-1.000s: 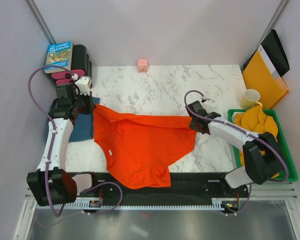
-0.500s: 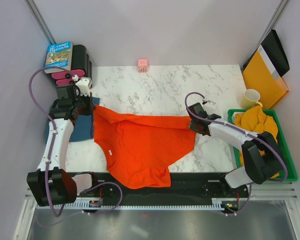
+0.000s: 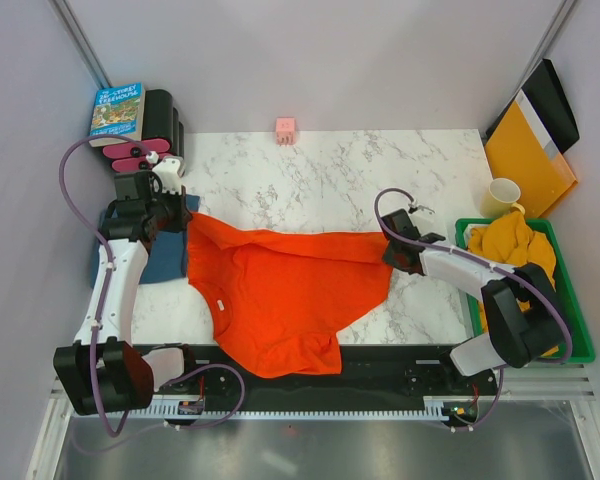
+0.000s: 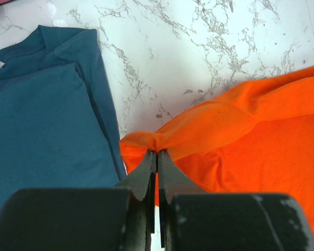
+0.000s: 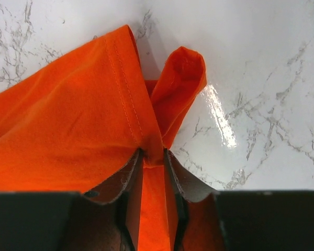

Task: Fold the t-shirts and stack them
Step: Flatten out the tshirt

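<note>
Holds the orange-red t-shirt by the left end of its far edge, and looks no further along than the opening of the first fold on it. Clamps the left gripper on a bunched corner of orange cloth, fingers pressed together with only fabric between, just beside the dark teal-blue t-shirt. Is still closing the right gripper on a fold at the opposite end, not far from the green tray. Leaves the rest of the orange garment spread over the marble table, fairly flat in the middle, rumpled and turned up at the near hem by the front edge. Counts, at a guess, one shirt as done: the teal one, lying flat and folded at the left side, partly under the left arm. Shows a mustard-yellow t-shirt heaped unfolded in the tray, so seemingly waiting its turn. Leaves, then, most of the work to do: folding the orange piece, stacking it on the teal one, then taking up the yellow.
</note>
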`<move>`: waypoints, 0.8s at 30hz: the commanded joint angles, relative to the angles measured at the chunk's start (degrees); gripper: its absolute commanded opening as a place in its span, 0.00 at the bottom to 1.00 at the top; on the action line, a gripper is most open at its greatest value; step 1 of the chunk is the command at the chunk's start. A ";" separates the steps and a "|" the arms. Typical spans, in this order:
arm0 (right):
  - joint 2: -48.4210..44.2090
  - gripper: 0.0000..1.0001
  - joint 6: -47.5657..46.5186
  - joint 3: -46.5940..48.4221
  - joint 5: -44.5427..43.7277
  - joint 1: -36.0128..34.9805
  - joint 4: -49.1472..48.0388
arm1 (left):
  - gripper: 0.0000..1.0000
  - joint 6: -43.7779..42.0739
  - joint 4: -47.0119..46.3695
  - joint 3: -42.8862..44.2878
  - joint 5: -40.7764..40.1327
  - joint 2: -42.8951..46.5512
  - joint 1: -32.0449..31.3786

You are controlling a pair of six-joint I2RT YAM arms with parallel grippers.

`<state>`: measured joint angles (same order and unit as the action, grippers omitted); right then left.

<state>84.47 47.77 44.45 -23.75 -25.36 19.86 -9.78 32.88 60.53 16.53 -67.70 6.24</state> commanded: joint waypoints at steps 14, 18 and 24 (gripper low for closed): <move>-2.19 0.00 0.57 -5.07 3.53 2.69 -4.48 | 0.02 1.08 -0.28 -1.12 -0.89 2.75 -0.35; -6.85 0.00 -1.17 -3.15 3.18 2.52 -2.12 | 0.02 1.34 -0.10 -0.77 -0.80 3.54 -0.35; -17.83 0.00 -9.25 9.85 1.25 1.29 6.94 | 0.02 2.57 2.18 3.97 -0.45 5.56 -0.35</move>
<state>72.93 44.95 43.64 -20.38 -23.40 22.63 -9.41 34.13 59.68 16.47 -64.66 5.98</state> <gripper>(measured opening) 0.010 0.029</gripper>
